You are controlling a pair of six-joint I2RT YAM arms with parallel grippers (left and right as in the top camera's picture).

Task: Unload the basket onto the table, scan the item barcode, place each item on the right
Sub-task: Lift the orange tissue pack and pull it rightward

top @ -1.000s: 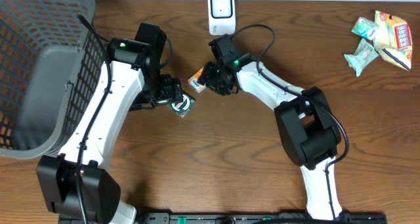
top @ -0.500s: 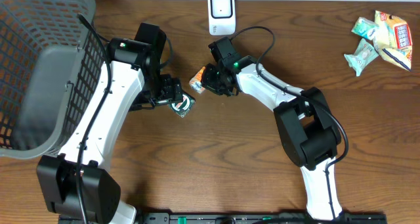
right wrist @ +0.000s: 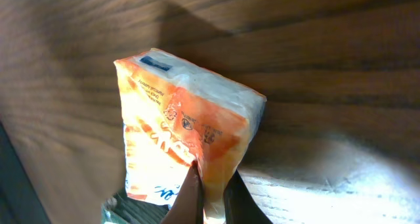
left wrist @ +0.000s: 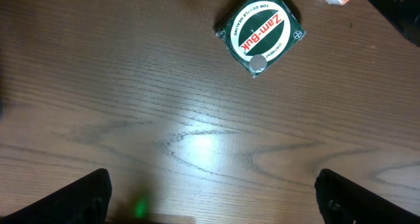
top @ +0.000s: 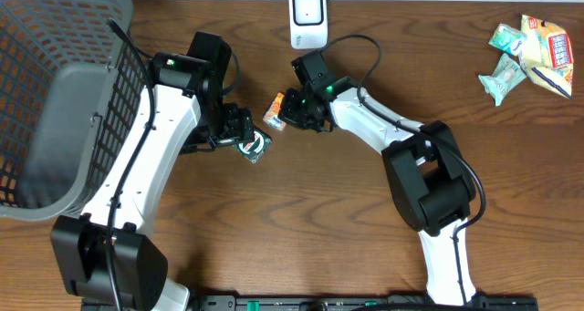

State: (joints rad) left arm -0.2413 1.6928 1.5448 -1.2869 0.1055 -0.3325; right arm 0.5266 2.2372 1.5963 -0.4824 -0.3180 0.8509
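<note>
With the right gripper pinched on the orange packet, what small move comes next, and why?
Probably lift the orange packet off the table and toward the white scanner: the right gripper is shut on the packet's edge, and the packet sits short of the scanner.

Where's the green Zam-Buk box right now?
The Zam-Buk box lies on the table by the left claw, left of centre overhead, near the orange packet in the right claw.

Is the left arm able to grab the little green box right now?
Probably yes. The left tool is open, and the green box lies flat on bare table just ahead of it, nothing between. The orange packet, pinched in the right tool, sits off to the side.
</note>
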